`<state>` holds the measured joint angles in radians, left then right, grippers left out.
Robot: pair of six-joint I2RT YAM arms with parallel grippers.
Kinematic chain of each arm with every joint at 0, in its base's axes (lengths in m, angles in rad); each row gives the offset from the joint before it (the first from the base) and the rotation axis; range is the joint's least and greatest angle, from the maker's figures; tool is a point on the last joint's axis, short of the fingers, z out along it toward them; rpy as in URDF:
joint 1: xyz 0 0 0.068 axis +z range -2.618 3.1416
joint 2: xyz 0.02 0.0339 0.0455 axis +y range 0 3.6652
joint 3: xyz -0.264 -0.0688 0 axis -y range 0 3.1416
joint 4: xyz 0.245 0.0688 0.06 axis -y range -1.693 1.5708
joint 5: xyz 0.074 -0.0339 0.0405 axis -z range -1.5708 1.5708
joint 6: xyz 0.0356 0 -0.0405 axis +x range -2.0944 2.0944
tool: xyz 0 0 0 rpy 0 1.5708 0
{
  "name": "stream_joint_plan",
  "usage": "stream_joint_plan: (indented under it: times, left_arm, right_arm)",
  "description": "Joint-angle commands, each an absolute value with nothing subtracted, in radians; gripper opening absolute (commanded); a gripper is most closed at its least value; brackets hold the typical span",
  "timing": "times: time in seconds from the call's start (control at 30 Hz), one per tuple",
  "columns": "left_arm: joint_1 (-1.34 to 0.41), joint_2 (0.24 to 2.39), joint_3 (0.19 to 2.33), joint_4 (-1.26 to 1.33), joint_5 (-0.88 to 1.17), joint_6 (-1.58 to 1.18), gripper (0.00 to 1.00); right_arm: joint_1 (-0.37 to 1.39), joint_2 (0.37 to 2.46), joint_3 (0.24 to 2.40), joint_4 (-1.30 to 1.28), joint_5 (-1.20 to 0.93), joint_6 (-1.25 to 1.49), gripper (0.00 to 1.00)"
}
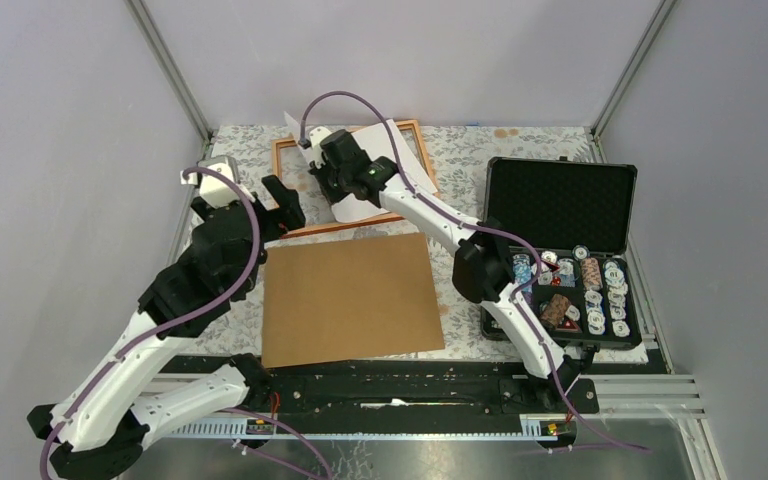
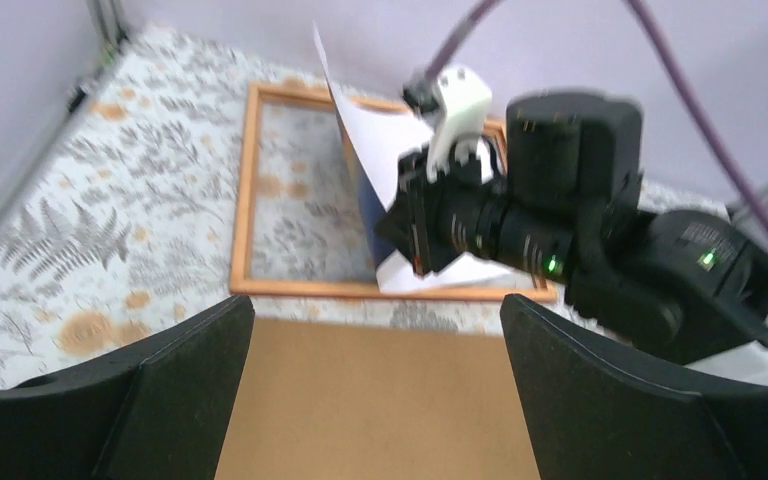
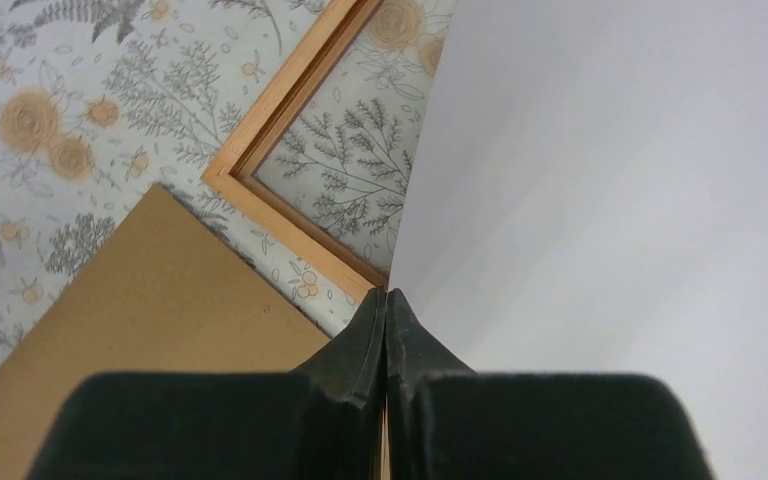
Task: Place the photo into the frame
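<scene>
1. White back showing, the photo [image 1: 405, 165] hangs tilted over the frame [image 1: 280, 180], its edge pinched in the tightly closed right gripper [image 3: 387, 300].
2. The left gripper [image 1: 282, 202] gapes wide and empty at the frame's 8 o'clock.
3. Still to do, by my reading: laying the photo flat inside the frame. The backing board [image 1: 352, 298] lies at 6 o'clock.

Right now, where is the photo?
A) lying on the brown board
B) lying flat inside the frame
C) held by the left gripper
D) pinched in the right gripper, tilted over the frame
D: the right gripper is shut on the edge of the photo, holding it tilted, white back showing, over the frame; the left gripper stands open and empty.
</scene>
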<state>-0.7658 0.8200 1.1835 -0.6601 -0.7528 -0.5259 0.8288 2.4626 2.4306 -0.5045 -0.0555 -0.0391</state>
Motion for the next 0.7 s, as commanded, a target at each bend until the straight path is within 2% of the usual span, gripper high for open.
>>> stream_joint_plan:
  times: [0.0, 0.27, 0.4, 0.43, 0.5, 0.57, 0.67]
  left_arm:
    - [-0.767, 0.83, 1.233, -0.511, -0.871, -0.337, 0.99]
    - [-0.766, 0.853, 1.212, -0.328, -0.96, -0.24, 0.99]
    - [-0.766, 0.843, 1.16, -0.42, -0.979, -0.365, 0.99]
    - [-0.767, 0.844, 1.159, -0.463, -0.981, -0.398, 0.99]
    - [-0.765, 0.843, 1.161, -0.534, -0.968, -0.446, 0.99]
    - [-0.767, 0.831, 1.158, -0.566, -0.945, -0.467, 0.99]
    - [-0.766, 0.82, 1.157, -0.585, -0.937, -0.486, 0.99]
  right_arm:
    - [0.847, 2.422, 2.384, -0.398, 0.1, 0.114, 0.0]
    - [0.894, 2.406, 2.346, -0.392, 0.342, 0.194, 0.02]
    - [0.893, 2.423, 2.326, -0.352, 0.298, 0.174, 0.22]
    - [0.89, 2.42, 2.315, -0.34, 0.246, 0.176, 0.3]
    - [0.88, 2.411, 2.293, -0.315, 0.116, 0.2, 0.58]
    - [0.857, 2.394, 2.28, -0.309, -0.004, 0.257, 0.77]
    - [0.804, 2.322, 2.201, -0.27, -0.16, 0.346, 0.92]
